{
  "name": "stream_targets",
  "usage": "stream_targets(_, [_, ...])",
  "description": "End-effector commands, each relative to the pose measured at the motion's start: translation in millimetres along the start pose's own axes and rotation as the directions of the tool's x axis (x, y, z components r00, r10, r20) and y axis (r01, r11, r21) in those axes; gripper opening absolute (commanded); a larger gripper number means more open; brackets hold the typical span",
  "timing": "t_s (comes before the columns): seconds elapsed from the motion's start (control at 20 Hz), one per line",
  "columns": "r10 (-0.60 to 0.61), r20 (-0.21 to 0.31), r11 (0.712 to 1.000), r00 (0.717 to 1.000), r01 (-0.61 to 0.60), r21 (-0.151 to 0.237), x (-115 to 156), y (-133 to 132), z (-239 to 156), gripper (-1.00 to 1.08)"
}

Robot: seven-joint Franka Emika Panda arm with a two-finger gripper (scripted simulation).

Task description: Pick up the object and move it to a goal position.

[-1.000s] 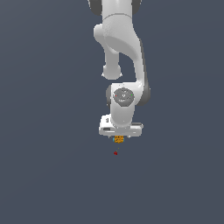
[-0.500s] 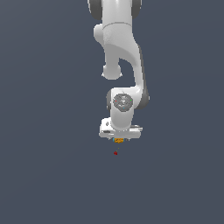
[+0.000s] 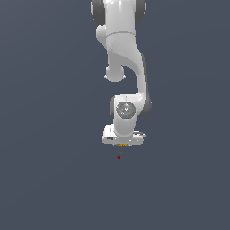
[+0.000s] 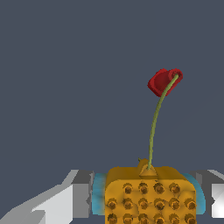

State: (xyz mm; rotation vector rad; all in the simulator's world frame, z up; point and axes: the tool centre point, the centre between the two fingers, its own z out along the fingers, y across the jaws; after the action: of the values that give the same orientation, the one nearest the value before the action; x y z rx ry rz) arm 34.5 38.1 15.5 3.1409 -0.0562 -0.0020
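Note:
The object is a tiny orange-yellow block (image 4: 148,194) with a studded grid pattern. It sits between my two open fingers, with its own blue parts at its sides. A thin green stalk rises from it to a small red tip (image 4: 164,81). In the exterior view the white gripper (image 3: 122,144) hangs under the arm, with a sliver of the orange block (image 3: 121,145) at its underside and the red tip (image 3: 118,157) just below it. The gripper is open around the block.
The white arm (image 3: 123,54) reaches down from the top of the exterior view. A plain dark grey surface (image 3: 54,179) fills the surroundings.
The arm and gripper have shifted a little down onto the block, which stayed in place; the red tip stays just under the gripper.

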Motion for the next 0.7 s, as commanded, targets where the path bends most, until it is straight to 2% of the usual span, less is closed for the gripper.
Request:
stream_targets(0.0, [0.0,-0.001,1.0,1.0,0.0,0.0,0.6,0.1,0.4,-1.0])
stream_targets(0.65, [0.0,-0.001,1.0,1.0,0.0,0.0,-2.9,0.7,-2.6,-1.0])
